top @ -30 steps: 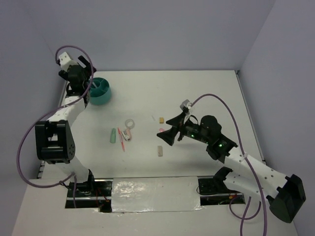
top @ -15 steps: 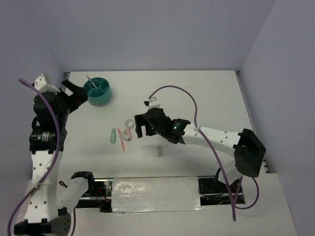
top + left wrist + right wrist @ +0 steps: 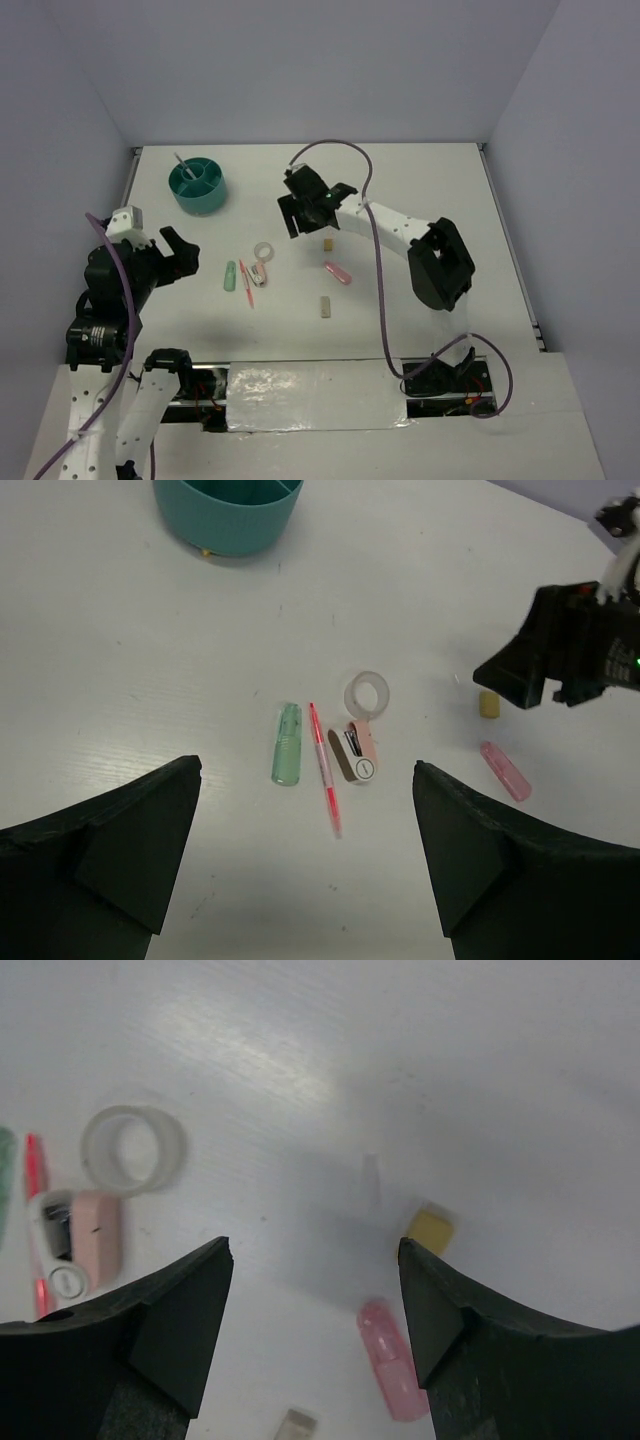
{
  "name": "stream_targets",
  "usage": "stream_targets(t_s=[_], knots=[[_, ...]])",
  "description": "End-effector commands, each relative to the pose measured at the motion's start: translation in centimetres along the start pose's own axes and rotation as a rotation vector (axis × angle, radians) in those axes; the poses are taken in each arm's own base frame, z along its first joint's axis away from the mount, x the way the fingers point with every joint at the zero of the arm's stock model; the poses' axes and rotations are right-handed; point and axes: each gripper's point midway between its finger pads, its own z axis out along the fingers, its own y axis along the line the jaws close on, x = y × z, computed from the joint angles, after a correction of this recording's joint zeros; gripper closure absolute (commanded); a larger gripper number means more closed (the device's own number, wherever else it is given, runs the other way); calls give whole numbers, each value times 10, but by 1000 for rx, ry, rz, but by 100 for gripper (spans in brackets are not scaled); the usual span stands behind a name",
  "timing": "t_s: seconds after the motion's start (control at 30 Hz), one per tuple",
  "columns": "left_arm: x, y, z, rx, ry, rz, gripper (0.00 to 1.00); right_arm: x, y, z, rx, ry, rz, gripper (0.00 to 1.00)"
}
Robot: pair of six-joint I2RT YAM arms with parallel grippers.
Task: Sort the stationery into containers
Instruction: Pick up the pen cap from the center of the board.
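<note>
Fingers on both arms are spread wide and hold nothing. The left fingers (image 3: 110, 850) look down on a tight group: a green piece (image 3: 287, 745), a pink pen (image 3: 324, 770), a short pink piece (image 3: 355, 753) and a clear ring (image 3: 367, 692). They lie just beside each other, the ring touching or almost touching the short pink piece. I think this is the main danger: closing on one of them can push or drag its neighbour. The pen is also thin and flat on the tabletop (image 3: 150, 660), so it may slip out.

The right fingers (image 3: 160, 1330) hang over bare tabletop between the ring and a tan block (image 3: 430, 1228), with a long pink piece (image 3: 392, 1360) nearer. If both arms go to the group together, they may hit each other.

The left arm is bent over the near left side and tilted toward the group. The right arm reaches far across the middle, pointing down. The cup (image 3: 198, 185) stands at the far left, well apart from all these items.
</note>
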Motion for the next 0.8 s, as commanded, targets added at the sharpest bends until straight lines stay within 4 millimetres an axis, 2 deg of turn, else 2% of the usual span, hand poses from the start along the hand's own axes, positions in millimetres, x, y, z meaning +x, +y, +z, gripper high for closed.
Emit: stream_targets(t_s=[0.0,0.07,0.1,0.27,0.3,0.6,0.63,0.67,0.73,0.77], knots=[[-8,-8,2,44,-37,42,1,2,-26,12,55,109,-75,26],[-5,-11,7,59,-29,26,1,-7,-32,20,51,110,-71,26],[1,-11,11,68,-13,23,1,2,-34,29,53,148,-74,27],[6,-12,19,69,19,21,1,11,-35,47,40,194,-91,28],[6,-12,20,71,19,23,1,17,-35,52,42,212,-93,31],[7,-13,21,78,25,24,1,34,-29,69,6,263,-102,37],[7,-14,20,81,23,26,1,30,-29,70,8,256,-102,37],[7,-13,20,81,23,26,1,35,-30,74,15,275,-106,38],[7,-14,20,82,23,26,1,32,-31,76,17,273,-111,39],[8,-14,20,83,25,26,1,39,-33,80,28,297,-109,41]])
